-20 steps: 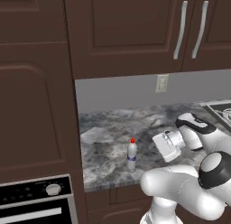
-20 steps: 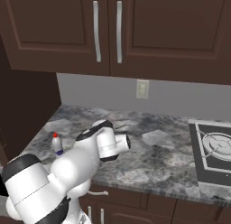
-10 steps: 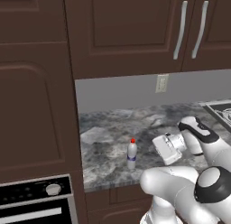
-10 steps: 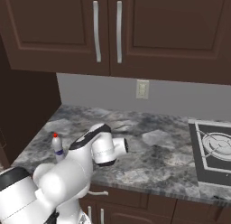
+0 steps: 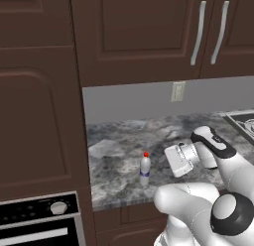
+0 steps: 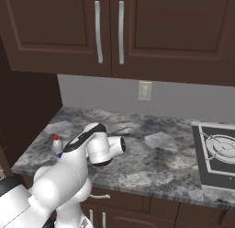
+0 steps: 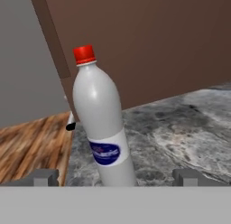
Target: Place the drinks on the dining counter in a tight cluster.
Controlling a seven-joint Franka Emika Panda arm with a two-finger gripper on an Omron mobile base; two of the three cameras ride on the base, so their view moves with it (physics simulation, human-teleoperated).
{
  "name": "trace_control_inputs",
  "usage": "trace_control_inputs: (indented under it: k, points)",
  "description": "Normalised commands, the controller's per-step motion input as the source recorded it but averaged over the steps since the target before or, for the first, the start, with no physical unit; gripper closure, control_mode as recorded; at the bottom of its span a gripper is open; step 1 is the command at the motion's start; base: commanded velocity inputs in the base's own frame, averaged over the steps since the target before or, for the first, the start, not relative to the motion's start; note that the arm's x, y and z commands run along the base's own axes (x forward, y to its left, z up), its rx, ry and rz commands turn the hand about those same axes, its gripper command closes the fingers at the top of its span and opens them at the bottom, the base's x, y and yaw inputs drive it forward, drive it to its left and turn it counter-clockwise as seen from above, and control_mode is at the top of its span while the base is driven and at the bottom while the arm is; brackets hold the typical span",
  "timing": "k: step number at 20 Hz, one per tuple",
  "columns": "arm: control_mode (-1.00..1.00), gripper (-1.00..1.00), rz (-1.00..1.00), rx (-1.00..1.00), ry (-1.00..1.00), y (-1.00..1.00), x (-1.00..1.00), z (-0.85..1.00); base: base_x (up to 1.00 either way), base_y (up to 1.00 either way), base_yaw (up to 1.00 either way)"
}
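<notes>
On grey counter (image 5: 119, 155): bottle (image 7: 103, 123) upright between spread hand (image 7: 115, 177) fingers, seemingly untouched; cooktop (image 6: 215, 151) well apart.

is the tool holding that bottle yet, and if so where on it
Nothing is held. The tool is open, its fingertips standing wide on either side of the bottle near its base, without touching it. The bottle stands upright on the counter.

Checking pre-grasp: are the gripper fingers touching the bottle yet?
Apart. Hand view: both fingertips stand wide of the bottle, counter visible in each gap.
</notes>
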Motion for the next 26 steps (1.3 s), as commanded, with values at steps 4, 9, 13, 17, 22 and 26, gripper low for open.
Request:
trace_control_inputs:
  k: [4,9,13,17,22,26]
  points:
    - [-1.0,-1.0,0.0,0.0,0.0,0.01,-0.12,0.0,0.0,0.0,0.0]
    - [-1.0,-1.0,0.0,0.0,0.0,0.05,-0.13,0.0,0.0,0.0,0.0]
    - [-1.0,-1.0,0.0,0.0,0.0,0.14,-0.06,0.0,0.0,0.0,0.0]
    - [-1.0,-1.0,0.0,0.0,0.0,0.19,0.0,-0.01,0.0,0.0,0.0]
    - [-1.0,-1.0,0.0,0.0,0.0,0.32,0.0,-0.09,0.0,0.0,0.0]
    - [-1.0,-1.0,0.0,0.0,0.0,0.34,0.0,-0.05,0.0,0.0,0.0]
